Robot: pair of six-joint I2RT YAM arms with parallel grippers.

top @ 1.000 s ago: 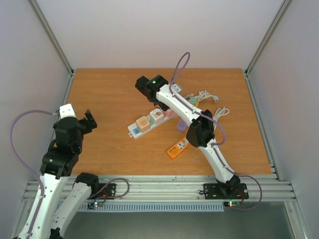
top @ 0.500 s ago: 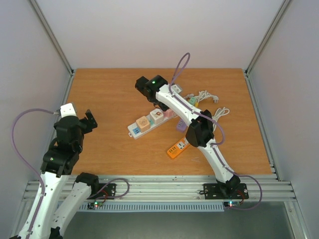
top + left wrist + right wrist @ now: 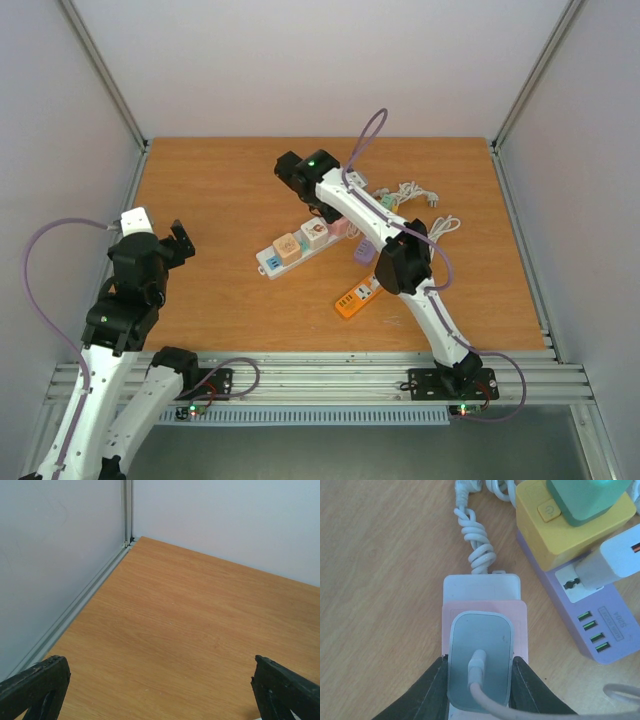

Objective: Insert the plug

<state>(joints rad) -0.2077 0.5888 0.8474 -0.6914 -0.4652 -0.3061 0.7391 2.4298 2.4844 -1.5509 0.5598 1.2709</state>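
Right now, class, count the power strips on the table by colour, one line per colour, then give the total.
White power strip: 1
Purple power strip: 1
Orange power strip: 1
Total: 3

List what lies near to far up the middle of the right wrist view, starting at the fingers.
right gripper, closed on the grey plug → pink socket block → white strip end → knotted white cord
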